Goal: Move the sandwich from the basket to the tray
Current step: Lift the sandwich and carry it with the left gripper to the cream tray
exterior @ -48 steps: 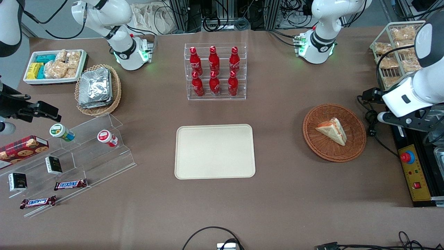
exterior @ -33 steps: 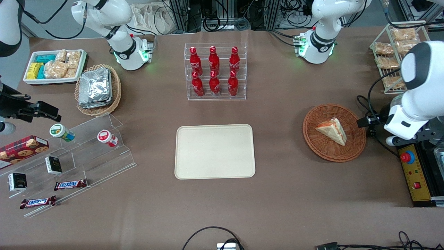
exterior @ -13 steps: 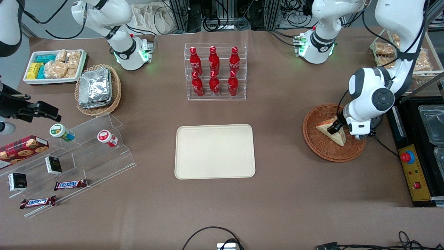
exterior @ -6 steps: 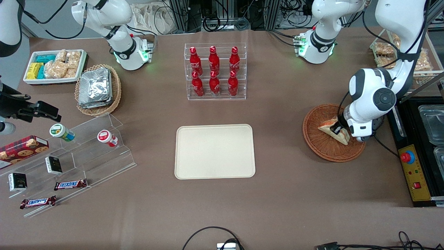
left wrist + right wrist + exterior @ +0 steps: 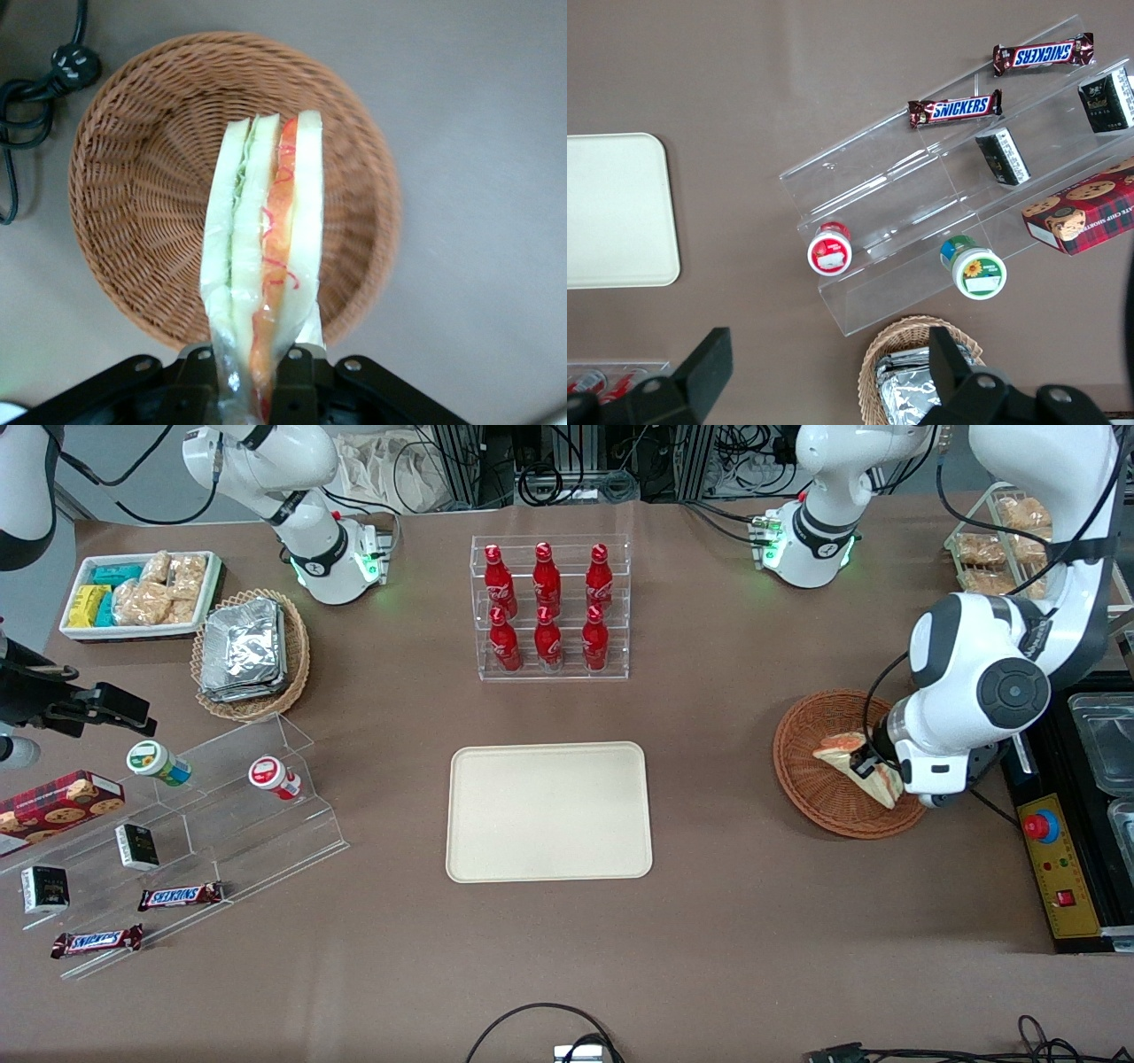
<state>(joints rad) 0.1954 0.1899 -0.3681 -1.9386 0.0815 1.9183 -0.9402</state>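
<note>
One sandwich (image 5: 266,257) is pinched near its middle between the fingers of the pincer (image 5: 251,376), which is clenched on it; the wedge hangs lifted just above the basket (image 5: 133,186) (its wrapper looks slippery). With a pinch on soft bread, I judge it could slide out or sag free during the carry, dropping short of the tray (image 5: 548,811), which lies well off toward the parked arm's end. Farther that way, two chocolate bars (image 5: 954,110) read "SNICKERS"; the red bottles (image 5: 547,605) carry white script too small to read.
</note>
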